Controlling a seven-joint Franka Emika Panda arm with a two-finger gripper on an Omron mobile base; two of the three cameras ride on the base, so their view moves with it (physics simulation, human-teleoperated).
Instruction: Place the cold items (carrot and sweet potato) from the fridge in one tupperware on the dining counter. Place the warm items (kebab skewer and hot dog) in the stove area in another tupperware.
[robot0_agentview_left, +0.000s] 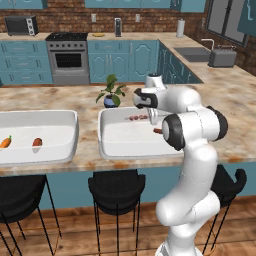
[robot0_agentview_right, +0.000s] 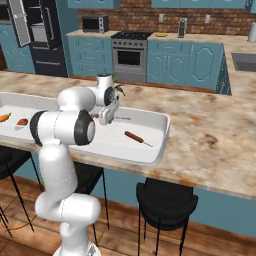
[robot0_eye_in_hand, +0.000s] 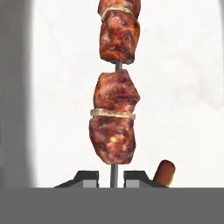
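My gripper (robot0_eye_in_hand: 114, 177) is shut on the thin stick of the kebab skewer (robot0_eye_in_hand: 114, 100), whose browned meat chunks run away from the fingers. It hangs over the right tupperware (robot0_agentview_left: 102, 135) on the dining counter (robot0_agentview_left: 225, 100), with the skewer (robot0_agentview_left: 136, 118) held level well above the tub floor. The hot dog (robot0_agentview_right: 135, 137) lies inside that same tub (robot0_agentview_right: 162, 137), close beside the gripper (robot0_agentview_right: 107, 117); its end (robot0_eye_in_hand: 164, 171) shows by the fingertips. The left tupperware (robot0_agentview_left: 75, 130) holds the carrot (robot0_agentview_left: 5, 142) and the sweet potato (robot0_agentview_left: 37, 143).
A small potted plant (robot0_agentview_left: 111, 92) stands just behind the right tub. Black stools (robot0_agentview_left: 116, 187) line the counter's near side. The stove (robot0_agentview_left: 67, 55) sits at the back wall, the fridge (robot0_agentview_right: 45, 35) at far left with its door open, a toaster (robot0_agentview_left: 222, 57) at right.
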